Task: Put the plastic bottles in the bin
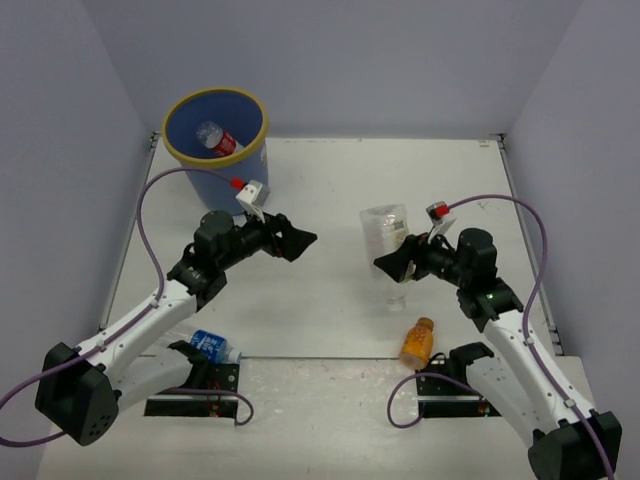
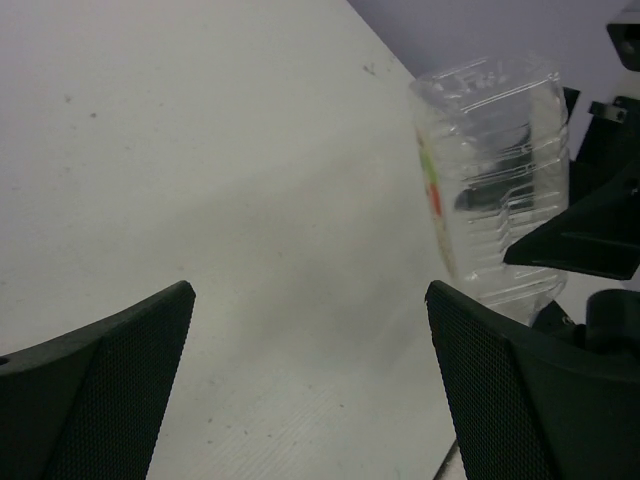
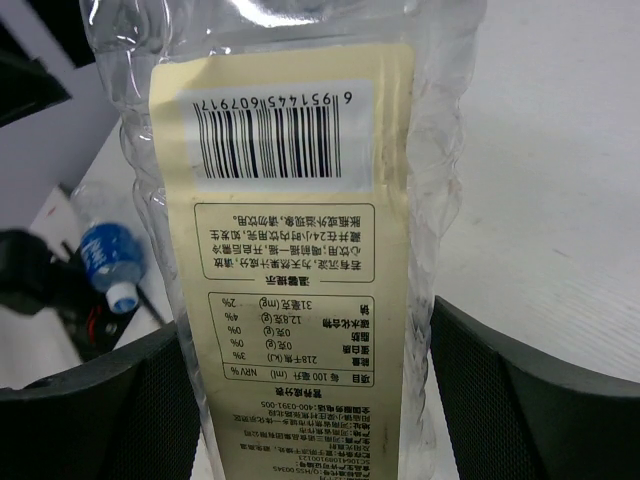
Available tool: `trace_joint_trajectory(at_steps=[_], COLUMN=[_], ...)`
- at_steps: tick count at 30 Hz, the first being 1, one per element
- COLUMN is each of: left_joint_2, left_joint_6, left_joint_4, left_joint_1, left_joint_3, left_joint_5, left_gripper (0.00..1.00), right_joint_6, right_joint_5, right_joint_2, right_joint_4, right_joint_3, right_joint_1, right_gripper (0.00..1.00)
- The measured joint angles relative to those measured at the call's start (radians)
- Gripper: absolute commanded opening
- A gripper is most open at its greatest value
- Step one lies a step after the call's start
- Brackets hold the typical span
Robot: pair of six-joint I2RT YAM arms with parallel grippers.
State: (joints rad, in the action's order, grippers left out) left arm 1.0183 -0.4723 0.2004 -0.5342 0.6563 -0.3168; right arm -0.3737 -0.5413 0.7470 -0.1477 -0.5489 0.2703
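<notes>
My right gripper [image 1: 398, 262] [image 3: 308, 318] is shut on a clear bottle with a pale-yellow label [image 1: 385, 235] [image 3: 290, 200]. The bottle is held cap-down in the air above the table's middle and fills the gap between both pads. The left gripper [image 1: 298, 241] [image 2: 310, 292] is open with nothing between its fingers, and it points at that same bottle [image 2: 490, 180] from the left. The blue bin [image 1: 180, 150] with a yellow rim stands at the far left, and a red-labelled bottle [image 1: 220, 141] lies inside. A stubby orange bottle [image 1: 417, 342] lies by the right arm's base. A blue-labelled bottle [image 1: 212, 346] [image 3: 108, 262] lies by the left arm's base.
Grey walls close the table in on the left, the right and the far side. Purple cables loop above both arms. The two arm bases sit at the near edge.
</notes>
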Motion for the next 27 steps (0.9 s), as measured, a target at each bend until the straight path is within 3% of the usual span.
trace_joint_trajectory(at_steps=[5, 11, 14, 19, 27], left_joint_2=[0.017, 0.082, 0.125, 0.154, 0.186], left_joint_6=[-0.017, -0.015, -0.012, -0.010, -0.019], left_joint_4=[0.098, 0.208, 0.254, 0.330, 0.474], left_joint_1=[-0.079, -0.147, -0.163, -0.172, -0.175], left_joint_3=[-0.013, -0.013, -0.013, -0.014, -0.015], left_joint_5=[-0.066, -0.148, -0.210, -0.296, -0.367], left_gripper=[1.00, 1.00, 1.00, 1.00, 1.00], right_joint_6=[0.042, 0.051, 0.047, 0.027, 0.011], right_joint_5=[-0.123, -0.234, -0.309, -0.411, -0.530], right_joint_2=[0.052, 0.106, 0.110, 0.096, 0.140], right_joint_4=[0.036, 0.082, 0.125, 0.188, 0.273], right_joint_3=[0.001, 0.001, 0.003, 0.024, 0.026], right_joint_1=[0.100, 0.120, 0.123, 0.121, 0.124], right_gripper=[0.12, 0.12, 0.11, 0.01, 0.00])
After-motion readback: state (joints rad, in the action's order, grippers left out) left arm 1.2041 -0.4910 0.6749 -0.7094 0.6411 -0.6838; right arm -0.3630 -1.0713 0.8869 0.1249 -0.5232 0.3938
